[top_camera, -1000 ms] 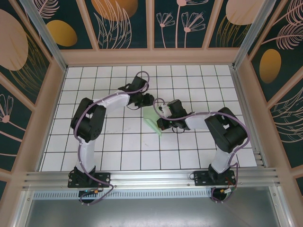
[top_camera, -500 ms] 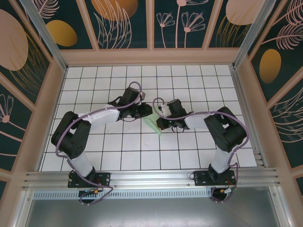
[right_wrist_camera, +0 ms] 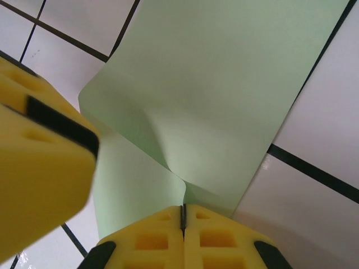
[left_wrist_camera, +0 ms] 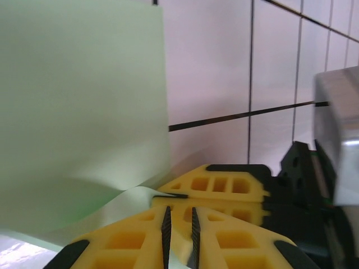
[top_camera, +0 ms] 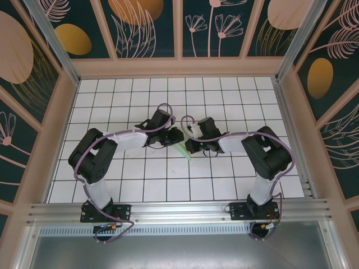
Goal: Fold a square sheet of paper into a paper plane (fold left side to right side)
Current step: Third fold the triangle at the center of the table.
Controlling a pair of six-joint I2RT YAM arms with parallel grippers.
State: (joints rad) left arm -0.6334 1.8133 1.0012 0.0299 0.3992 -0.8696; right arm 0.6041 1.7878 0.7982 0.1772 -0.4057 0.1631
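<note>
Two robot arms meet over the square sheet of paper, pale mint green, which lies near the middle of the white, black-lined table. From above, a slim sliver of the sheet pokes out from under the claws toward the arms' bases. The left claw bears on the sheet from its left side and the right claw from its right, their tips close together above it.

Seen from the right wrist, the right claw is clamped on the sheet: its yellow pads press flat together with the near edge of the paper pinched between them. A soft crease rises from that point, and the paper bows up off the tiles in two overlapping layers. A blurred yellow finger of the left claw looms just beside the sheet's left edge.

Seen from the left wrist, the left claw's yellow fingers stand almost together, with a narrow slit between them. A curled edge of the sheet comes down to their tips, while the rest lifts away as a broad green flap. Whether that edge is actually nipped cannot be told. The right claw's yellow finger and black body sit just past the sheet's corner.
</note>
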